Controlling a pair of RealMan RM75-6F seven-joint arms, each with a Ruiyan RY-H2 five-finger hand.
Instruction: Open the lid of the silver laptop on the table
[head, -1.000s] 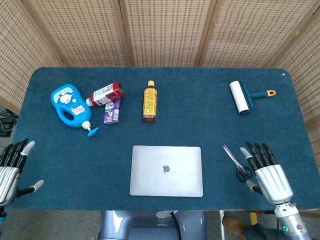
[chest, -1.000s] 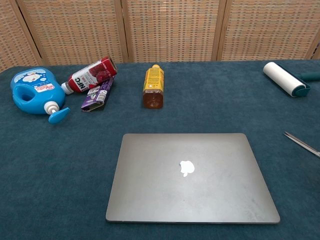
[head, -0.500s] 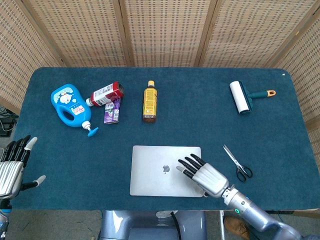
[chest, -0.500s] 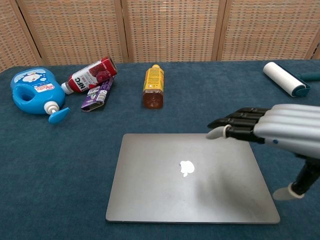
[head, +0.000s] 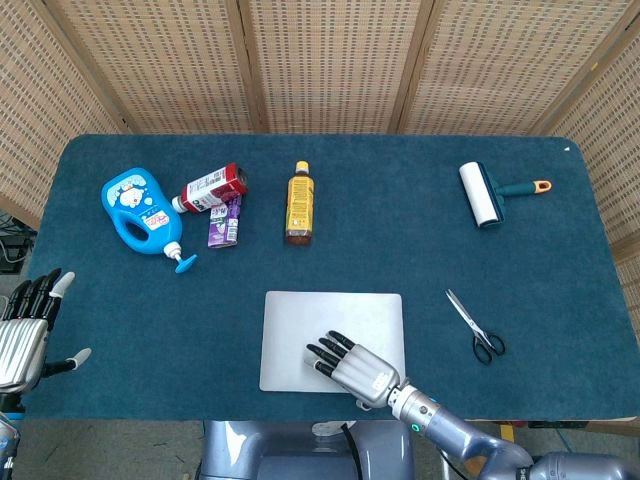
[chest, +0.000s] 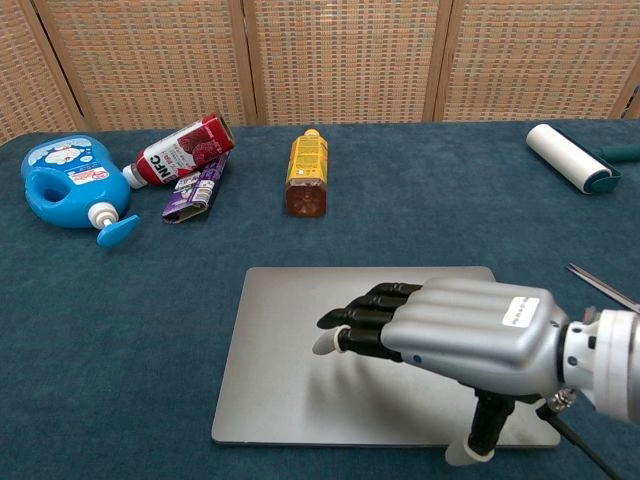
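The silver laptop (head: 320, 318) lies flat with its lid down near the table's front edge, also in the chest view as the laptop (chest: 275, 350). My right hand (head: 352, 367) hovers over the laptop's front half, fingers stretched out toward the left and apart, holding nothing; the chest view shows the same right hand (chest: 455, 335) above the lid with its thumb hanging down at the front edge. My left hand (head: 25, 332) stays at the table's left front corner, fingers spread and empty.
At the back left lie a blue jug (head: 140, 210), a red bottle (head: 212, 187) and a purple packet (head: 225, 221). An amber bottle (head: 299, 202) lies at the back centre. Scissors (head: 475, 325) sit right of the laptop, a lint roller (head: 485, 194) further back.
My right hand has swept leftward from the table's right side across the laptop, ending over the lid's front middle. The left hand has barely shifted. The lid has stayed down.
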